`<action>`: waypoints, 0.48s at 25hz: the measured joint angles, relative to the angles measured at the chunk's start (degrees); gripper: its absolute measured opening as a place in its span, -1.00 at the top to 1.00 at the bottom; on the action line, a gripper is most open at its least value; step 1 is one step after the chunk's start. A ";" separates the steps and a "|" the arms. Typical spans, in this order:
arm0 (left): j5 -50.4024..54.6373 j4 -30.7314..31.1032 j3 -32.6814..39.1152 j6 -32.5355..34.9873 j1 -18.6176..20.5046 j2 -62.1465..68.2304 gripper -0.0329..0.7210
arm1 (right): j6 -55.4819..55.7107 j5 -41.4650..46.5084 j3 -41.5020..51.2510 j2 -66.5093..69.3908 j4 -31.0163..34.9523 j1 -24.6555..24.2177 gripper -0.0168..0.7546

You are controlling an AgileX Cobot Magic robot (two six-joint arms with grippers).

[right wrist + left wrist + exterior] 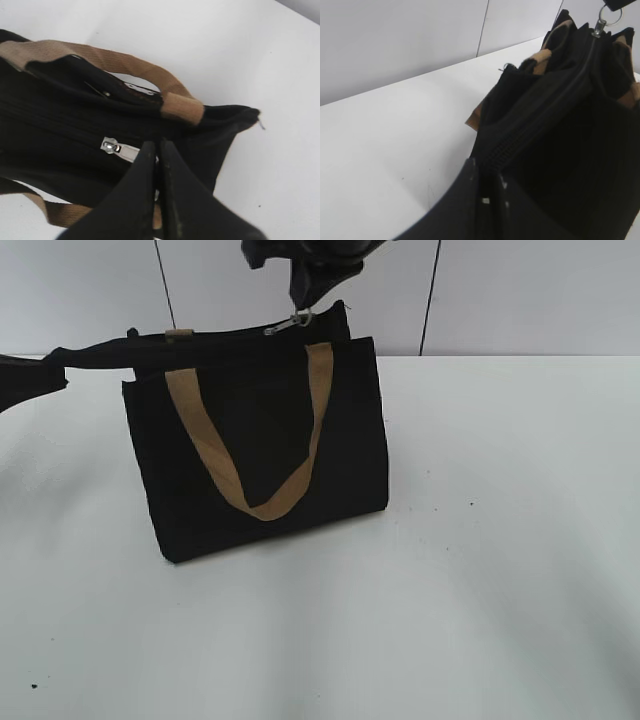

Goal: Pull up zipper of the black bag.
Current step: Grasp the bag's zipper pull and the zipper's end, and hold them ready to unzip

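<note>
The black bag point(260, 440) stands upright on the white table, its tan handle hanging down the front. The zipper point(290, 322), a silver pull tab with a ring, sits near the right end of the bag's top edge. My right gripper point(302, 308) comes down from above and is shut on the zipper; in the right wrist view the jaws point(157, 150) pinch the end of the tab point(119, 149). My left gripper point(60, 365) is shut on the bag's stretched left top end; the left wrist view shows its jaws point(487, 172) clamping black fabric, with the zip line running up to the zipper point(599, 27).
The white table point(480, 540) spreads around the bag on all sides. A pale wall with dark vertical seams point(430, 300) stands close behind the bag. A tan webbing tab point(178, 334) shows on the top edge at the left.
</note>
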 joint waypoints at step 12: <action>0.23 0.22 0.00 -0.04 0.02 0.00 0.82 | -1.28 3.80 0.00 -0.43 -4.03 -1.18 0.99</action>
